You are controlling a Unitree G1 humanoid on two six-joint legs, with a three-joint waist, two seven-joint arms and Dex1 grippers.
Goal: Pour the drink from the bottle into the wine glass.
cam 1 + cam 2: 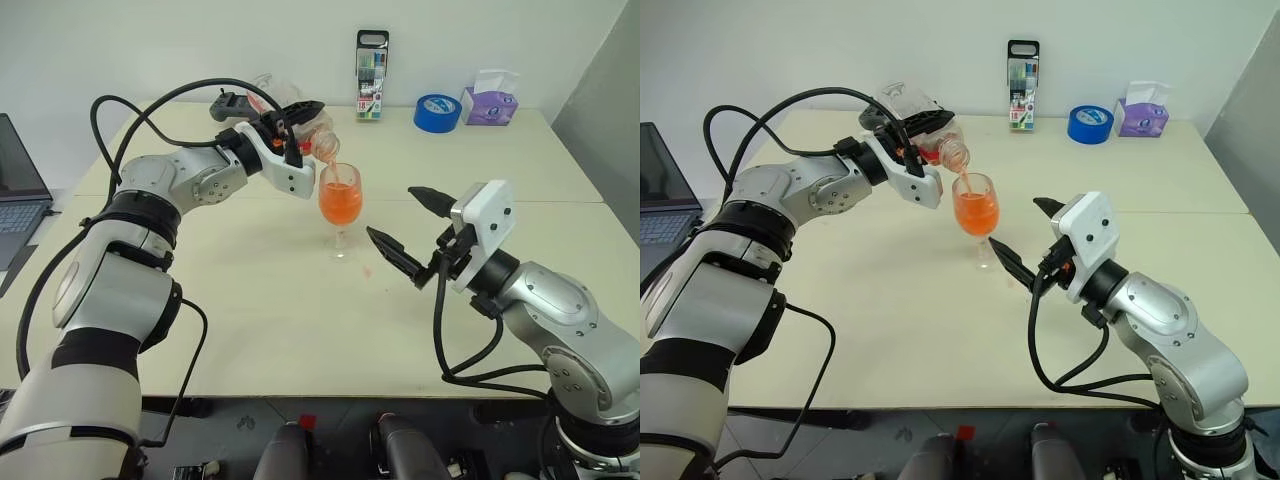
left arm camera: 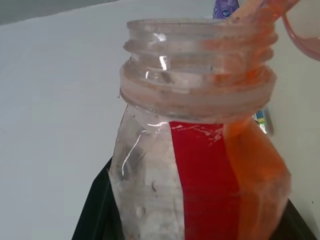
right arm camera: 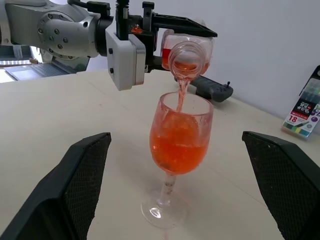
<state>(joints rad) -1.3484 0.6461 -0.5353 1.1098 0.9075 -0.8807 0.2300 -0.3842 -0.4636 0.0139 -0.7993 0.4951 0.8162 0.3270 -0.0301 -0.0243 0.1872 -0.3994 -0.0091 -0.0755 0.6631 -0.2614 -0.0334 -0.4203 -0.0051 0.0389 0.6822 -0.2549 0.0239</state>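
My left gripper (image 1: 296,128) is shut on the clear plastic bottle (image 1: 318,140), which has a red label strip (image 2: 200,170). The bottle is tipped, its open mouth just above the rim of the wine glass (image 1: 340,205). A thin orange-red stream of drink (image 3: 180,97) falls from the mouth into the bowl. The stemmed glass (image 3: 179,142) stands upright on the table, its bowl more than half full of the drink (image 1: 340,203). My right gripper (image 1: 391,211) hangs open to the right of the glass, fingers spread wide and pointing at it without touching it.
A black handheld controller (image 3: 214,90) lies behind the glass. At the table's back edge stand a marker box (image 1: 372,75), a blue tape roll (image 1: 437,112) and a purple tissue box (image 1: 489,100). A laptop (image 1: 15,190) sits far left. A small red spot (image 1: 366,270) marks the table near the glass's foot.
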